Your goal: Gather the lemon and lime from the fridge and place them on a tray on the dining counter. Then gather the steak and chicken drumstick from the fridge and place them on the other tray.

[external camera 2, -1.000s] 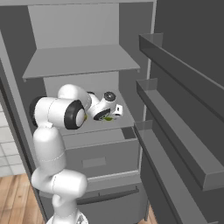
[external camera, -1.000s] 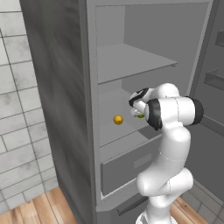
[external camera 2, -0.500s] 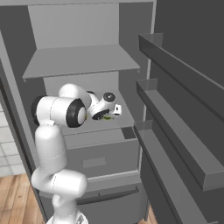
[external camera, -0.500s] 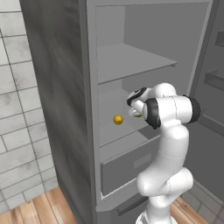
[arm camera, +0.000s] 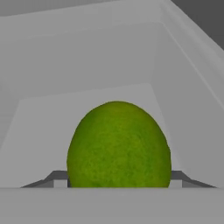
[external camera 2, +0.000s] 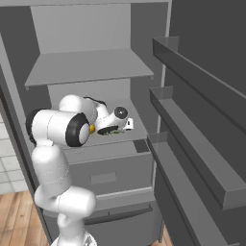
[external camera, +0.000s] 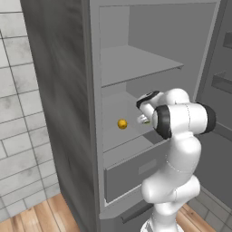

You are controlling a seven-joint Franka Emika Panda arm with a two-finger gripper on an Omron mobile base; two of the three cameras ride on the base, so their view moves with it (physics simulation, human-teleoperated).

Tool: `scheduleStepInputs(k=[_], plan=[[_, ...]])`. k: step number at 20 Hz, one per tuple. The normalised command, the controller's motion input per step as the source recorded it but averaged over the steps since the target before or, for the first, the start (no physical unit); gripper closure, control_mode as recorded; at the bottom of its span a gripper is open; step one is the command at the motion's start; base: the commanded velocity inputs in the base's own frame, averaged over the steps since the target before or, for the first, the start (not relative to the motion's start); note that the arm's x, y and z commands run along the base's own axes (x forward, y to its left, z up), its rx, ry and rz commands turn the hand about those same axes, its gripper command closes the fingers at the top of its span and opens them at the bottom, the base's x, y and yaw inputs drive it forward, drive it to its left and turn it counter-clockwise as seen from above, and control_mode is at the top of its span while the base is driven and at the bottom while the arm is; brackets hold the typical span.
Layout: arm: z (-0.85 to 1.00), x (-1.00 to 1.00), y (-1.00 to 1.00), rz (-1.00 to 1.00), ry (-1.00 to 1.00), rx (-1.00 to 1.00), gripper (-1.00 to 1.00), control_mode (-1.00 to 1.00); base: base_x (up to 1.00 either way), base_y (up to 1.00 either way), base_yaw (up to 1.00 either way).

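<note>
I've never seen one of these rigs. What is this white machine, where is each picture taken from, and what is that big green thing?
The white machine is a robot arm on a driving base, reaching into an open grey fridge; everything is computer-rendered. Two pictures come from cameras on the base, behind the arm to its left and right. The third comes from a camera on the hand, looking along the gripper. The green thing is a lime, looking large because it sits between the two finger tips, which appear closed on it. A lemon lies on the same shelf, apart from the hand.
</note>
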Motion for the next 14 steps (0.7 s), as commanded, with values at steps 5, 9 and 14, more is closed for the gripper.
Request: scheduleStepInputs(k=[5,9,14], plan=[[0.45,-0.99,0.0,0.0,-0.01,0.0,1.0,-1.0,0.0,0.0,0.0],[0.9,-0.78,0.0,0.0,0.0,0.0,1.0,-1.0,0.0,0.0,0.0],[1.0,-0.57,0.0,-0.02,0.06,0.0,1.0,-1.0,0.0,0.0,0.0]])
